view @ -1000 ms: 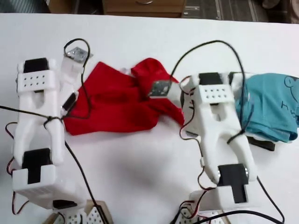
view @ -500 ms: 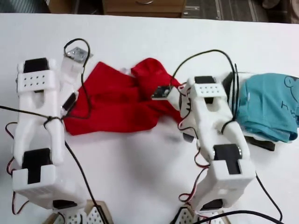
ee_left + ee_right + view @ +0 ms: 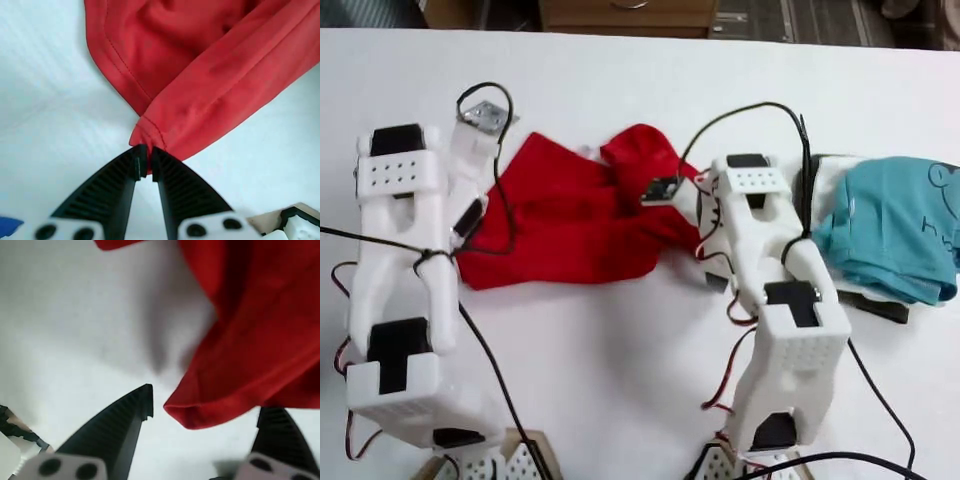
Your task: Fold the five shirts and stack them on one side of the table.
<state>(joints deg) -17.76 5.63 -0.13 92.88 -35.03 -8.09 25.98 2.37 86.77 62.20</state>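
A red shirt (image 3: 570, 225) lies rumpled and partly spread in the middle of the white table (image 3: 620, 380). My left gripper (image 3: 145, 162) is shut on a hemmed corner of the red shirt (image 3: 200, 75); from above, the left gripper (image 3: 465, 228) is at the cloth's left edge. My right gripper (image 3: 205, 412) is open low over the table, with a folded corner of the red shirt (image 3: 260, 340) between its black fingers. In the high view, the right gripper (image 3: 713, 278) is at the shirt's right end, and the arm covers that corner.
A folded teal shirt (image 3: 895, 225) tops a small pile at the table's right side, with white and black cloth (image 3: 875, 305) showing beneath. Black cables loop over both arms. Bare tabletop lies in front of the red shirt, between the arms.
The right arm has swung left and drawn in, its wrist now over the red shirt's right corner. The left arm and the shirt's left side have not moved.
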